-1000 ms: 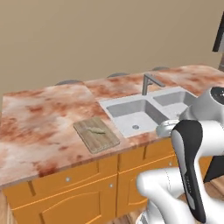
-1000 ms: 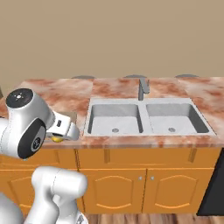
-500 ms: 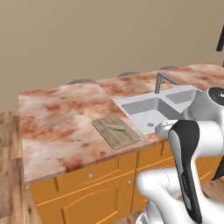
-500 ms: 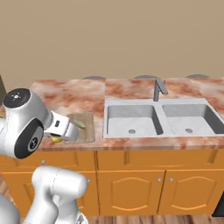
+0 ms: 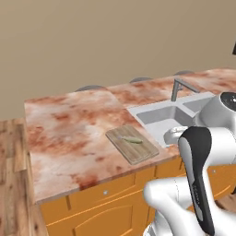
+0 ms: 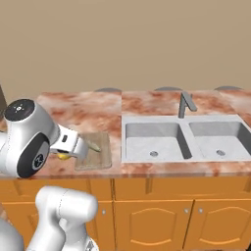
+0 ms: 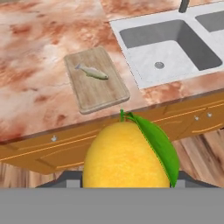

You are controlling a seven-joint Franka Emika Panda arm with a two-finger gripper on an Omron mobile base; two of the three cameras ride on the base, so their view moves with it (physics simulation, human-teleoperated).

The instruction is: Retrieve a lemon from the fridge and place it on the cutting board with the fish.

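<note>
Base drove left, board (image 7: 96, 78) w/ fish (image 7: 92, 71) now nearer ctr, by counter (image 5: 64, 138) edge. Gripper (image 7: 127, 186) clamped on lemon (image 7: 124, 155); sink (image 6: 181, 139) right.

The lemon (image 7: 127, 155) is plump and yellow with a green leaf on its stem (huge in the hand view); it sits up off the counter. The cutting board (image 5: 132, 144) lies flat near the counter's front edge, just beside the sink; the fish (image 7: 91, 71), thin and greenish-grey, lies on it.
</note>
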